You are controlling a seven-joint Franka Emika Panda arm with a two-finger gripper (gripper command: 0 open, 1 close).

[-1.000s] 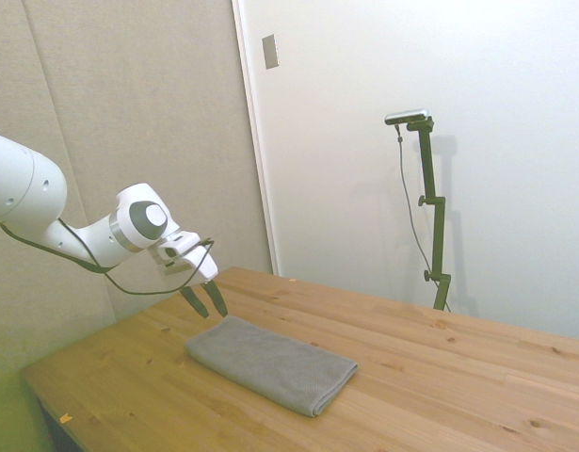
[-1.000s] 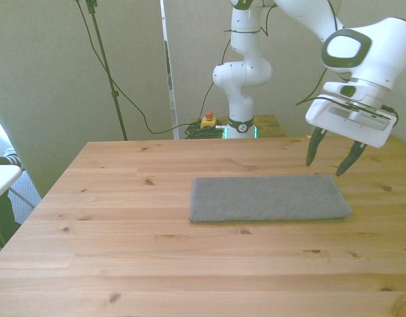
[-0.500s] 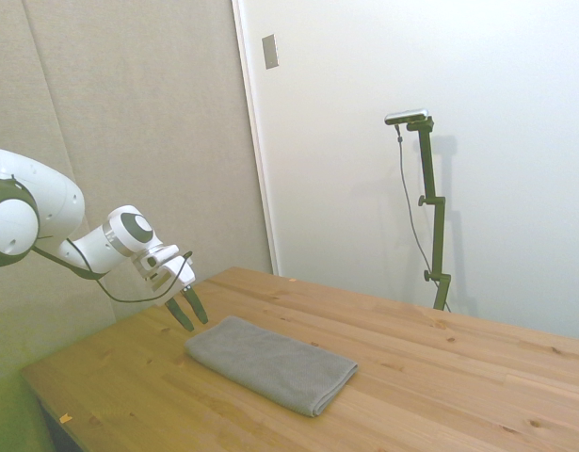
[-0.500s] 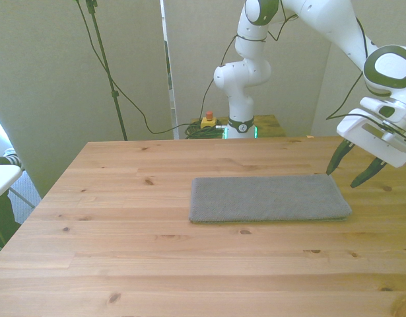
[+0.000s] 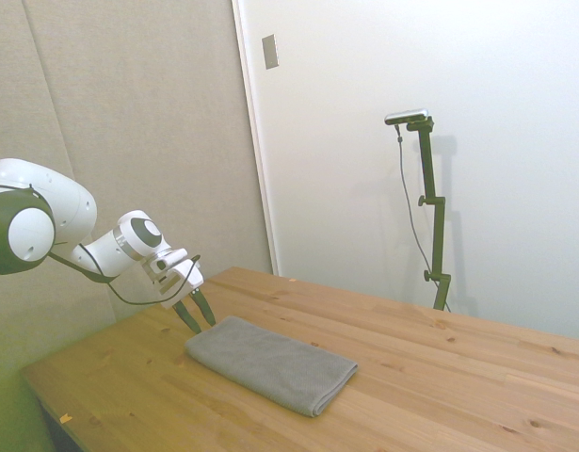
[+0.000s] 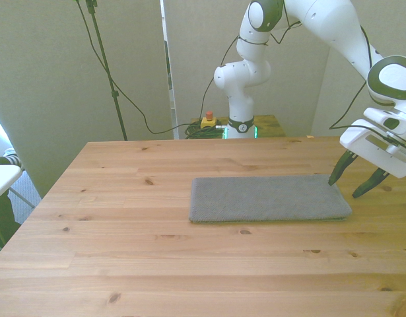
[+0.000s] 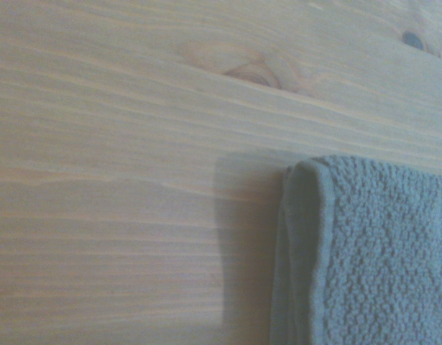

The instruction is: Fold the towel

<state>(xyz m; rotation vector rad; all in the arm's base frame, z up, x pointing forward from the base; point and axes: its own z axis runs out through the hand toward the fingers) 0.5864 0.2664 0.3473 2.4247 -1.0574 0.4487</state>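
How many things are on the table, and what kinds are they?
Grey towel: 1
Total on the wooden table: 1
The robot gripper hangs at the towel's end at the front view's right, jaws open and holding nothing.

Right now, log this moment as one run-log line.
gripper: open, low at towel end | towel: flat on table, ungrasped | fold: not started

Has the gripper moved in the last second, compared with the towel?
Yes. In the front view the gripper has gone toward the front view's right and down, from above the towel to its right-hand end.
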